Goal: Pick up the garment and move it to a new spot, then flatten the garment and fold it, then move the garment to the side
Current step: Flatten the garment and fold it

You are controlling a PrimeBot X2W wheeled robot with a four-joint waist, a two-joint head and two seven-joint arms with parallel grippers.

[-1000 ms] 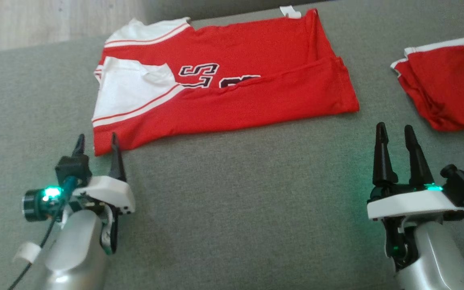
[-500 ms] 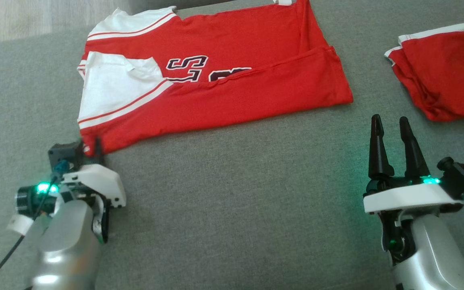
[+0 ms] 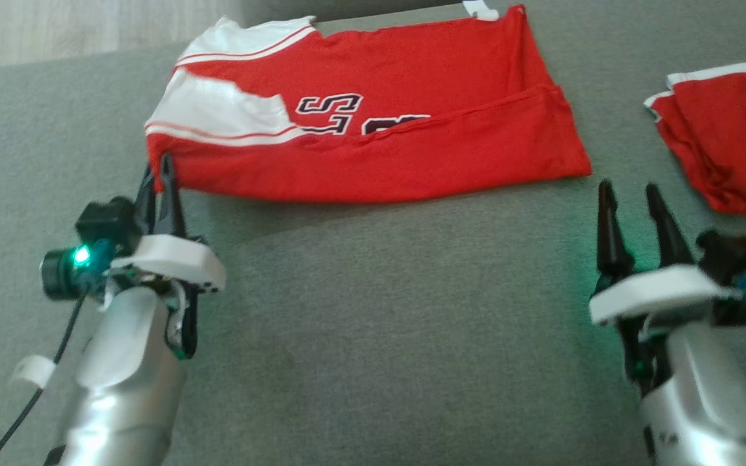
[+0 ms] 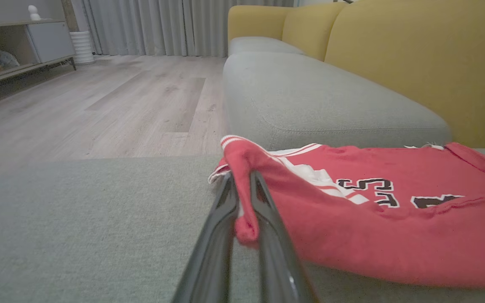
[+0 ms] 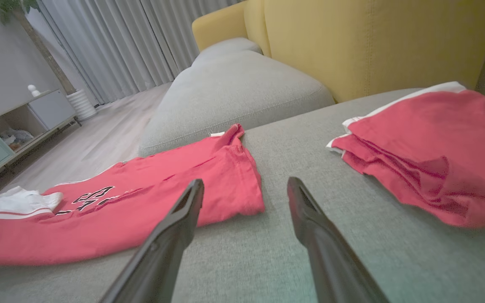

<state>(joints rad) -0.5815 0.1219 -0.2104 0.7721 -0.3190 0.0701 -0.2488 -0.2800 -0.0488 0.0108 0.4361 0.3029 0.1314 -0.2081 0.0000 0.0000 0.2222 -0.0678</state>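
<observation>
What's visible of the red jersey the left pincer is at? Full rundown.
The red jersey, soft knit by its look, lies on the grey cushion with its near long edge folded over the middle. White red-striped panels at its left end; black white-edged lettering half hidden by the fold; small white tag at the far edge. Near left corner raised and bunched, pinched in the shut left pincer; the rest lies flat. The open right pincer is clear of it.

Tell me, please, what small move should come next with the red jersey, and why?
Probably advance the right fingers to the near-right corner of the jersey and close there: the left fingers are shut on its raised near-left corner, while the right ones stand open, short of the cloth.
</observation>
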